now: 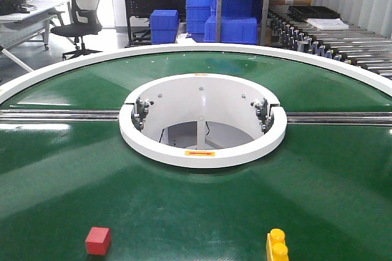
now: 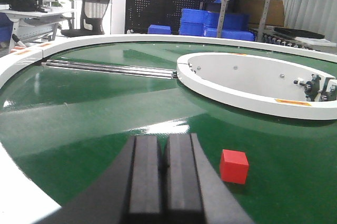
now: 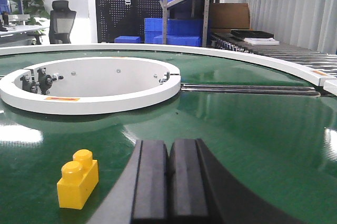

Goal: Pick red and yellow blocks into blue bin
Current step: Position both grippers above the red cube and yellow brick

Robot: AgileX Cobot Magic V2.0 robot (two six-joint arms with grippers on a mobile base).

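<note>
The red cube (image 1: 98,240) lies on the green belt at the front left; in the left wrist view it (image 2: 234,165) sits just right of my left gripper (image 2: 163,153), which is shut and empty. The yellow studded brick (image 1: 277,247) lies at the front right edge of the front view; in the right wrist view it (image 3: 78,179) sits left of my right gripper (image 3: 168,155), which is shut and empty. The blue bin is out of view. Neither gripper shows in the front view.
A white ring (image 1: 202,151) surrounds the hole at the middle of the round green conveyor (image 1: 318,181). Metal rails (image 1: 58,114) run left and right from it. Blue ribbed crates (image 1: 229,28) stand on racks behind, and a roller conveyor (image 1: 343,43) at the right.
</note>
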